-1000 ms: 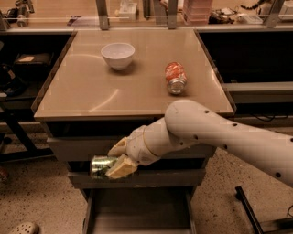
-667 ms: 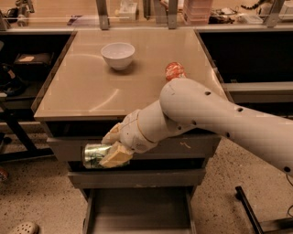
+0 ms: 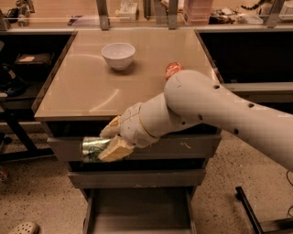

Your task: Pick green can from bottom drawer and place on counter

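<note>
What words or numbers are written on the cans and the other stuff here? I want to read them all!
No text here can be read.
green can, held by the gripper below the front edge of the counter: pale markings, too blurred to read.
orange-and-white can on the counter: print too blurred to read.
bowl: plain, no writing.
boxes behind the counter: too blurred to read.

High front view; claw (image 3: 105, 145) below counter (image 3: 91, 87) edge
</note>
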`<state>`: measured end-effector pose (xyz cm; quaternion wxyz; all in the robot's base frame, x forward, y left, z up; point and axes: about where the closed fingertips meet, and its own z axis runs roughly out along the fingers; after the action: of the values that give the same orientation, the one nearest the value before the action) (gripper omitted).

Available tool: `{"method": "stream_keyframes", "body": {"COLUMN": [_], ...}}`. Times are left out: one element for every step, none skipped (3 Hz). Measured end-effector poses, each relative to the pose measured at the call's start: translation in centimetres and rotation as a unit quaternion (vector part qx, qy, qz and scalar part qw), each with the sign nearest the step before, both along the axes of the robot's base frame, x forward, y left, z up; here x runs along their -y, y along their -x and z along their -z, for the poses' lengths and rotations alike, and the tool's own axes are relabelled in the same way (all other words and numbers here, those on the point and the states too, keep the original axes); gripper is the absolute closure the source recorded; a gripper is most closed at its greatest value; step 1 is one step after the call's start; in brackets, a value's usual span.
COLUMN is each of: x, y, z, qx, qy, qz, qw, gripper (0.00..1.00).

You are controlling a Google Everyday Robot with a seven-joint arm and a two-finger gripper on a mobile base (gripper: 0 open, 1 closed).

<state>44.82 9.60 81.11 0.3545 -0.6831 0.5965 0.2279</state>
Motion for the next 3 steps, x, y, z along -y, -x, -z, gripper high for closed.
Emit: {"method": "stream_keyframes", "body": {"x": [0.0, 0.1, -0.1], "y": [-0.7, -2.8, -6.1], "z": [-4.8, -9.1, -11.5], "qx": [0.038, 0.066, 0.081], "qy": [-0.004, 0.008, 0.015], "qz": [-0.006, -0.004, -0.002], "qw": [0.9992, 0.9978, 0.9966], "gripper": [1.00, 1.00, 1.00]}}
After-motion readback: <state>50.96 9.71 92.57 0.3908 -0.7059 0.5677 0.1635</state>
